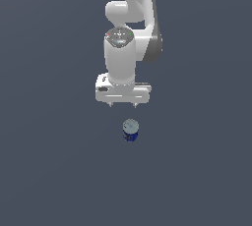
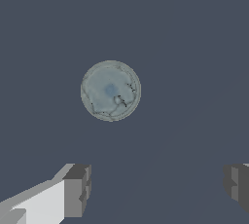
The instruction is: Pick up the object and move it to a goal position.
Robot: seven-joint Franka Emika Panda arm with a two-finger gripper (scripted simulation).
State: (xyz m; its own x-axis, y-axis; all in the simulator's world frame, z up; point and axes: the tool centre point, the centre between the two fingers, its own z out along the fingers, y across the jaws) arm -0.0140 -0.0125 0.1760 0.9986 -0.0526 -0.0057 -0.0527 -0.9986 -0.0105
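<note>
Exterior view: the can (image 1: 130, 130) shows dark blue sides; the wrist view shows only the can's (image 2: 111, 90) silver-grey round top. The gripper (image 1: 123, 105) is released, fingers (image 2: 77, 190) spread wide, empty. The can stands upright below the gripper, apart from both fingertips, outside the finger gap.

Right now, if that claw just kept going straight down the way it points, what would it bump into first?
Probably the bare floor: the open gripper points down, and the can sits off its line, not between the fingers.
</note>
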